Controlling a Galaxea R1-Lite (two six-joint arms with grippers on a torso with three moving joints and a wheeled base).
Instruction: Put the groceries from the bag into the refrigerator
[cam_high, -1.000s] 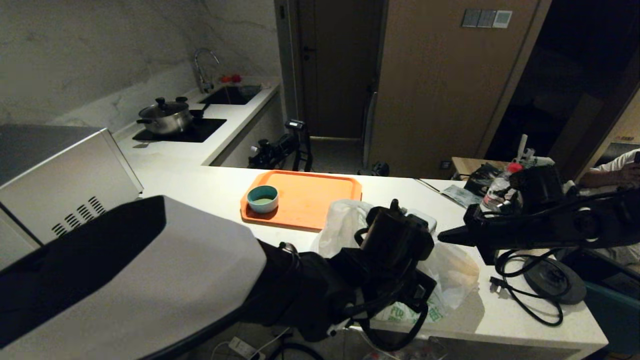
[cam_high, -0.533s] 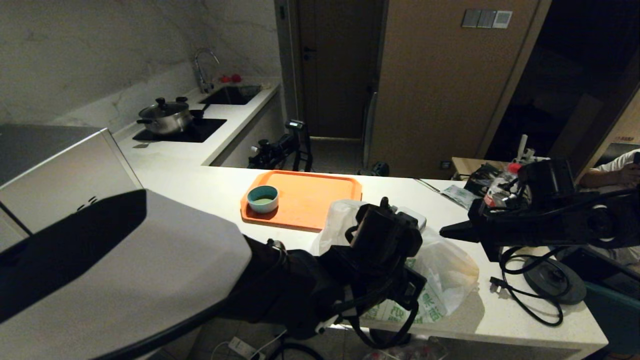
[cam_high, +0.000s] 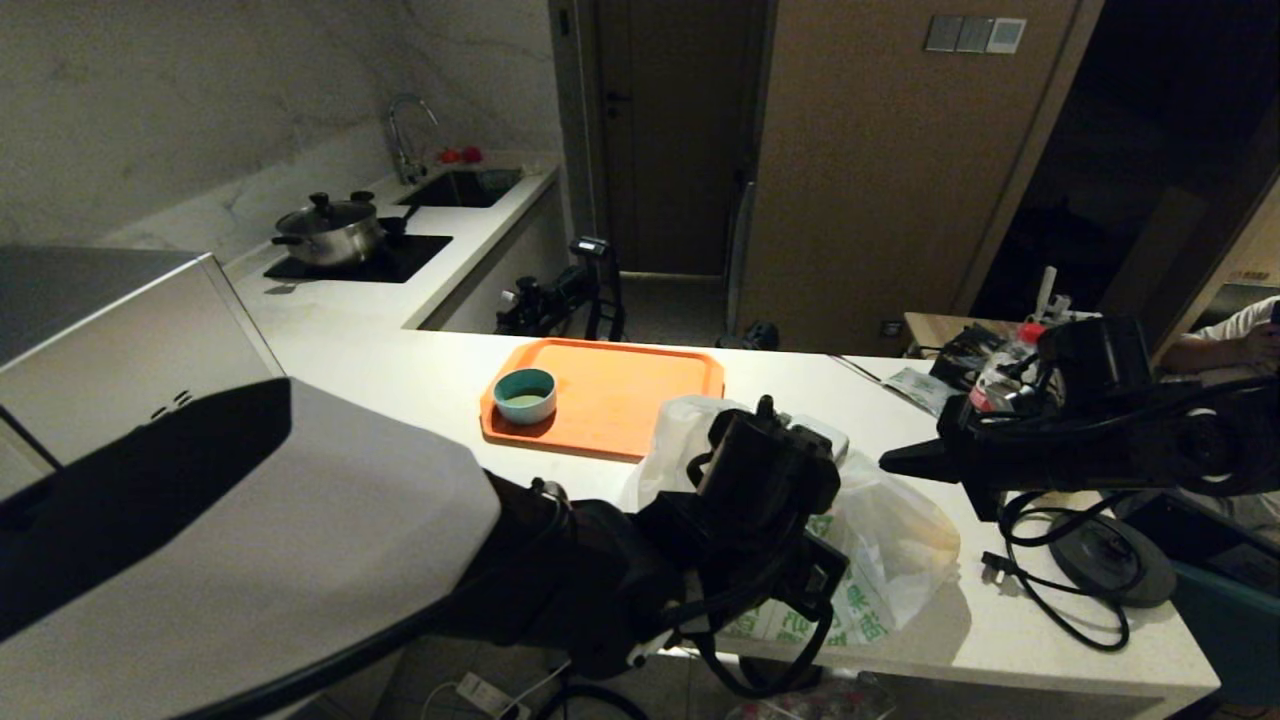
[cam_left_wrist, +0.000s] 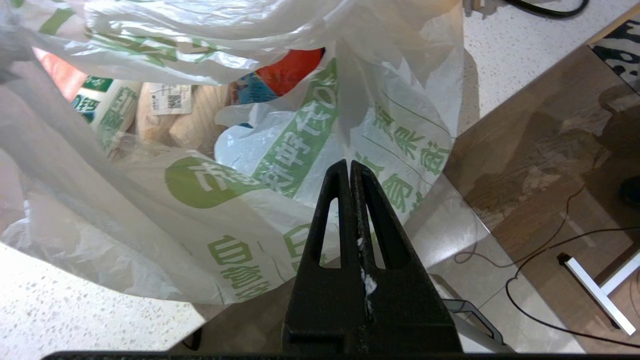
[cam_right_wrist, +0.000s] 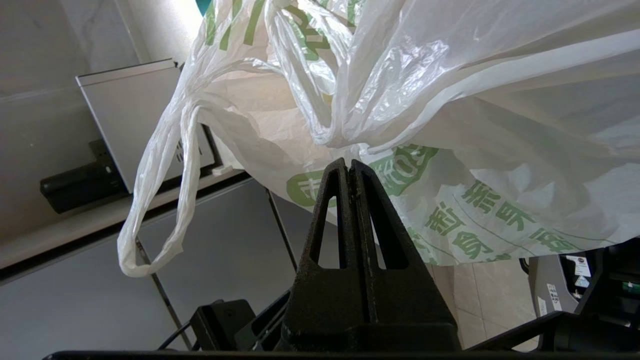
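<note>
The bag (cam_high: 890, 545), crinkly white plastic with green characters, sits at the counter's front edge, just right of the orange tray. My left gripper (cam_left_wrist: 349, 162) is shut on nothing at the bag's (cam_left_wrist: 150, 240) near wall; in the head view its wrist (cam_high: 765, 480) covers the fingers. Through the mouth I see groceries: a white bottle with a green label (cam_left_wrist: 107, 112), pale beige lumps (cam_left_wrist: 197, 125) and a red pack (cam_left_wrist: 290, 72). My right gripper (cam_high: 885, 462) comes in from the right, shut on bunched plastic (cam_right_wrist: 340, 135) at its tips (cam_right_wrist: 349, 161). The refrigerator is out of view.
An orange tray (cam_high: 640, 390) with a teal bowl (cam_high: 525, 395) lies behind the bag. A silver box with vent slots (cam_high: 120, 340) stands at the left. A black cable and round base (cam_high: 1105, 560) lie right of the bag. A person's arm (cam_high: 1235, 335) shows far right.
The head view has hardly shifted. My left wrist has drawn a little left, my right gripper has risen a bit, and more of the bag's green print shows.
</note>
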